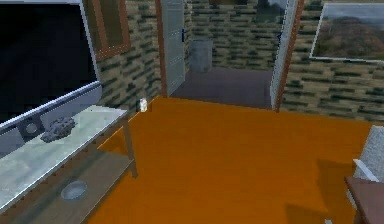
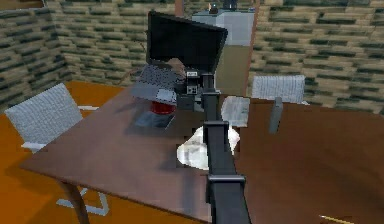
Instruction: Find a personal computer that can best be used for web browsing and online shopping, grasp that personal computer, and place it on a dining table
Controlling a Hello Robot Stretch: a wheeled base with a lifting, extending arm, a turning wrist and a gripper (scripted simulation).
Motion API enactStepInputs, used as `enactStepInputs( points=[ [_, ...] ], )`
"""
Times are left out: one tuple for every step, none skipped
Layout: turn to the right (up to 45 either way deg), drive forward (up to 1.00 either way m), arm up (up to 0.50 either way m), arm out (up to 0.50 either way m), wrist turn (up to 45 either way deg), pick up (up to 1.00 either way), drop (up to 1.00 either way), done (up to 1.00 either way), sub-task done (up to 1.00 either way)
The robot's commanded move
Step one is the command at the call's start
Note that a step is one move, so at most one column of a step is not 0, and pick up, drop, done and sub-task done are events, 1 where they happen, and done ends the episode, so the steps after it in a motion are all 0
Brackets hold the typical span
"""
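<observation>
Dark brown tabletop point(image 2: 110, 150) under the arm point(image 2: 222, 165), with bare room along its near edge and left corner. Open laptop point(image 2: 185, 42), black screen upright, at the far edge beside the claw point(image 2: 180, 90); cannot tell whether gripped or resting, nor the claw's state. White crumpled thing point(image 2: 198, 152) mid-tabletop, against the arm. Grey chair point(image 2: 45, 112) off the left corner, second chair point(image 2: 277, 88) behind the far edge. Ahead, broad bare orange floor point(image 1: 230, 150) up to a doorway point(image 1: 225, 60); TV stand point(image 1: 55, 145) along the forward view's left.
</observation>
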Motion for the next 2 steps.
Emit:
enactStepInputs(
  points=[
    [0.0,0.00,0.10,0.00,0.0,0.00,0.00,0.00,0.00],
    [0.0,0.00,0.00,0.00,-45.0,0.00,0.00,0.00,0.00]
  ],
)
